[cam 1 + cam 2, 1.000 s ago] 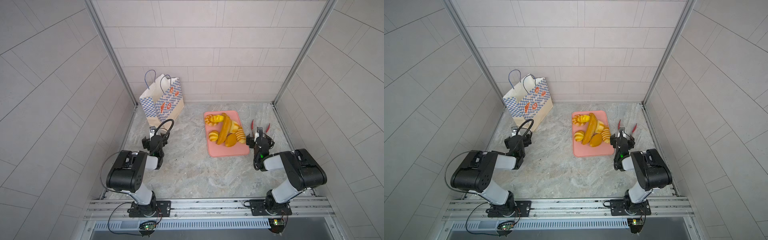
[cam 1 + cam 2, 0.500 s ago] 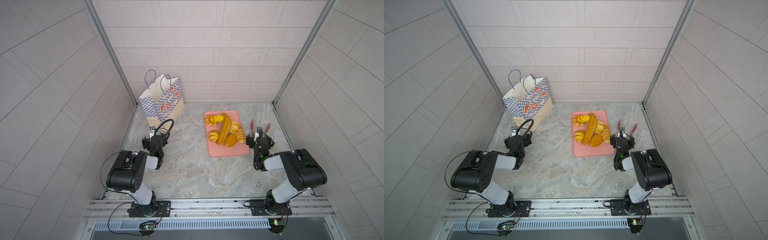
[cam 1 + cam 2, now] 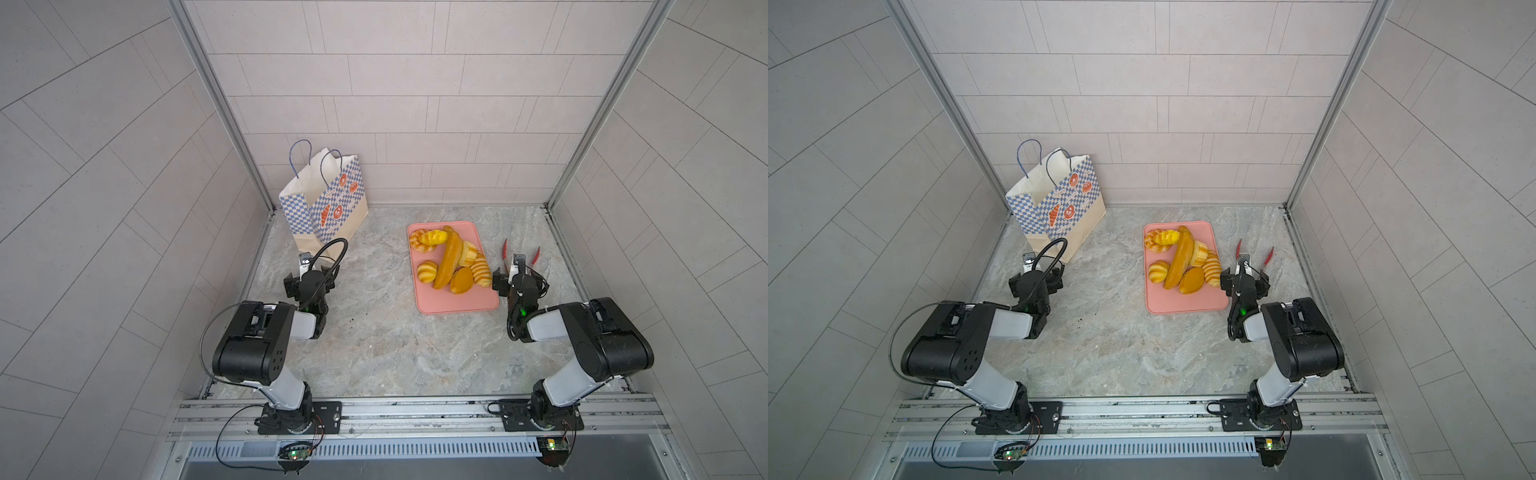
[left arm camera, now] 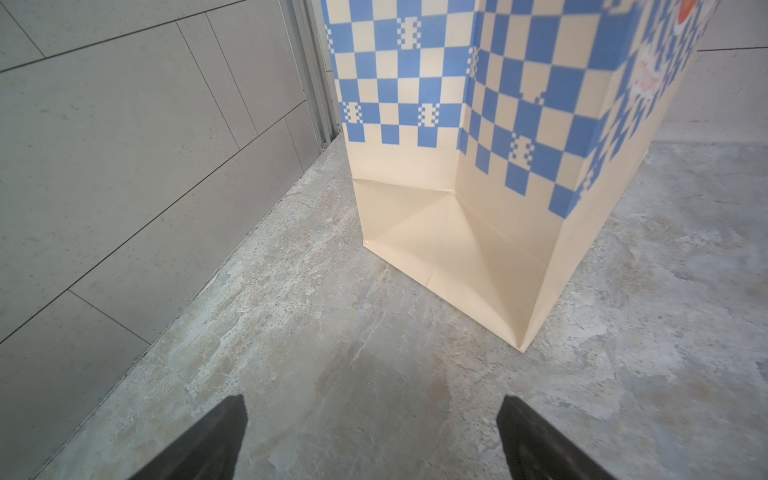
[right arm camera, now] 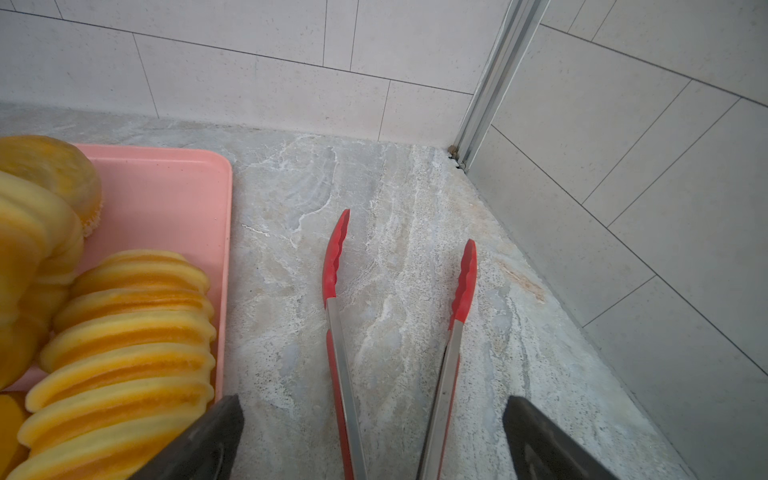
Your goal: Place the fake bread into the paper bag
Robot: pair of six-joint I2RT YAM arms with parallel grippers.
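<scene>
Close beside the right end effector (image 5: 372,409) lies the fake bread (image 5: 120,345)

Overhead pair; wrist cameras face paper bag (image 4: 457,124), tongs (image 5: 332,266).

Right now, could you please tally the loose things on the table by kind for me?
fake bread: 7
paper bag: 1
pink tray: 1
tongs: 1
Total: 10

Paper bag (image 4: 415,104) top beyond the left wrist view, tongs (image 5: 334,266) hinge end beyond the right
</scene>
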